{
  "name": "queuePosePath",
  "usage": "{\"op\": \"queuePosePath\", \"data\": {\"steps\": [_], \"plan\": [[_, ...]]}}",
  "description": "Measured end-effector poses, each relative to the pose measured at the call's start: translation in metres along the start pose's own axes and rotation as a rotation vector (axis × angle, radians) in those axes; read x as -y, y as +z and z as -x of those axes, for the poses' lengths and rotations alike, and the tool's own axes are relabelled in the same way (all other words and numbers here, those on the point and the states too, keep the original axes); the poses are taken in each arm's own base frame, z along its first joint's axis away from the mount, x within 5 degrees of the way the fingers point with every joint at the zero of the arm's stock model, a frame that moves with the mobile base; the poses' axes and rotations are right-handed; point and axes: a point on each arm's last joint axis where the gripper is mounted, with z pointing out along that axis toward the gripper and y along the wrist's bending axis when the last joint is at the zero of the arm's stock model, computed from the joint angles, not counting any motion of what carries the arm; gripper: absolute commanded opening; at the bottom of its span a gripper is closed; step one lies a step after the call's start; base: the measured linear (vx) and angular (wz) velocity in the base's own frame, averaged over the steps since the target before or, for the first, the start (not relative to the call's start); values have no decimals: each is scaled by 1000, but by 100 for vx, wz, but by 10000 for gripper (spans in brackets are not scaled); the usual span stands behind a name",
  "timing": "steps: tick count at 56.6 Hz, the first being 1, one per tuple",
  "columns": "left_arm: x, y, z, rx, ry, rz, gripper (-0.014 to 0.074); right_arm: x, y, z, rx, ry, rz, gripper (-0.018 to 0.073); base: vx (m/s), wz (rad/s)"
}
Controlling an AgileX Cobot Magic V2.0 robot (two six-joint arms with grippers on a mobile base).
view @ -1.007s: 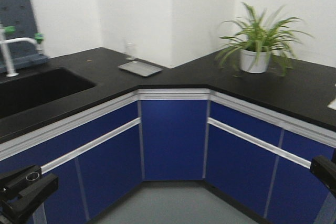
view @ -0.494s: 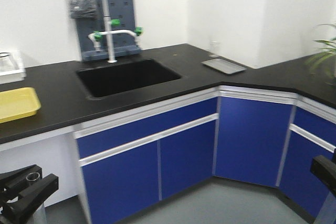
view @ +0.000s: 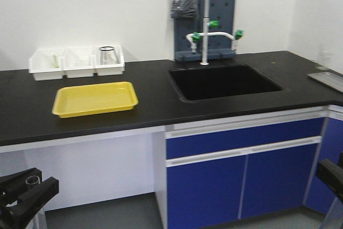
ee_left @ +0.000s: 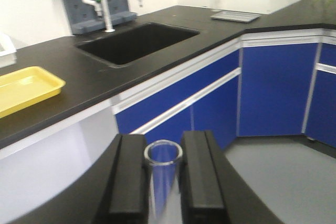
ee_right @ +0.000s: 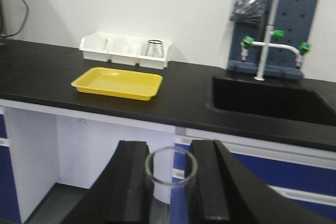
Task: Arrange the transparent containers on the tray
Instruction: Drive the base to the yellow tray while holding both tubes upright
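two clear vessels in hand, none on the tray. item one: left gripper (ee_left: 163, 148), jaws narrow and closed against a clear glass vessel (ee_left: 163, 182), held upright with its rim open. item two: right gripper (ee_right: 170, 156), jaws likewise pinched on a second clear vessel (ee_right: 171, 192), also upright. item three: yellow tray (view: 95, 99), bare, lying flat on the black counter (view: 150, 105), left of the sink (view: 222, 81) and just in front of three white bins (view: 77, 61). a black wire tripod stands in the right-hand bin. change noted: half a second ago the front view cut the tray off at its left edge, with the sink in the middle. a second ago it showed the counter corner and a potted plant. now tray and bins sit whole, left of centre. we judge the base has swung round to face the tray. both arms are low and well short of the counter, so placing has not yet begun.
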Motion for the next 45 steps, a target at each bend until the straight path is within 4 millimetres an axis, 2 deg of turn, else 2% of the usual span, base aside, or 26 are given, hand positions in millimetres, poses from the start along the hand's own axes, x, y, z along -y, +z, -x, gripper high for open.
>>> {"op": "queuePosePath", "data": {"steps": [24, 45], "plan": [[0, 0, 0, 0, 0, 0, -6, 0, 0, 0, 0, 0, 0, -12, 18, 37], [0, 0, 0, 0, 0, 0, -6, 0, 0, 0, 0, 0, 0, -11, 28, 19]]}}
